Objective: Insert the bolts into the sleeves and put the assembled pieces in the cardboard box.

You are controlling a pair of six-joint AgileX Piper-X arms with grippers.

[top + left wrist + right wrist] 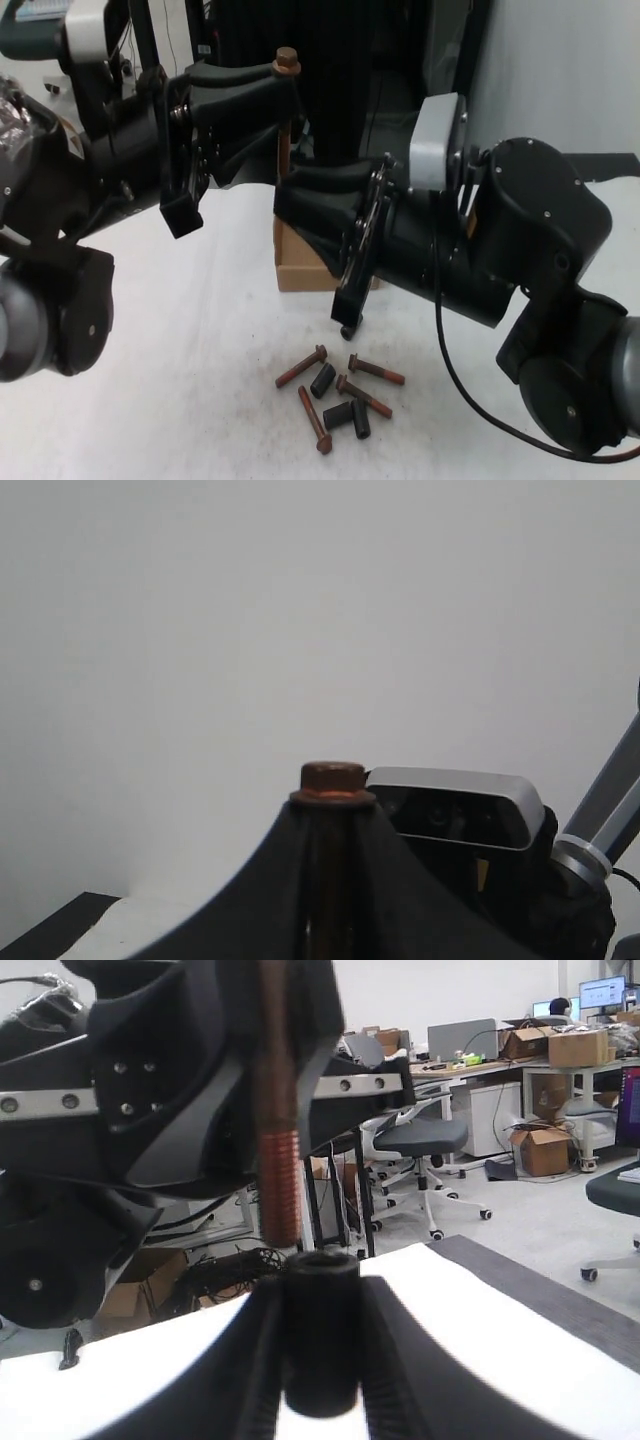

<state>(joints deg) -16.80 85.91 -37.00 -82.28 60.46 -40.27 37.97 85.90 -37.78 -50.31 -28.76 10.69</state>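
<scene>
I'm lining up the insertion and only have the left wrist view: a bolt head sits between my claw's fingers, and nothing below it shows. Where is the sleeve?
Observer: The right claw holds a black sleeve upright, just under the bolt's threaded end.
Operator: Is the tip inside?
Observer: No. In the right wrist view the thread ends above the sleeve's opening, slightly to one side.
Operator: What's left to assemble?
Observer: Four loose bolts and three loose sleeves lie on the bench, nearer the bottom edge of the high view than the cardboard box.
</scene>
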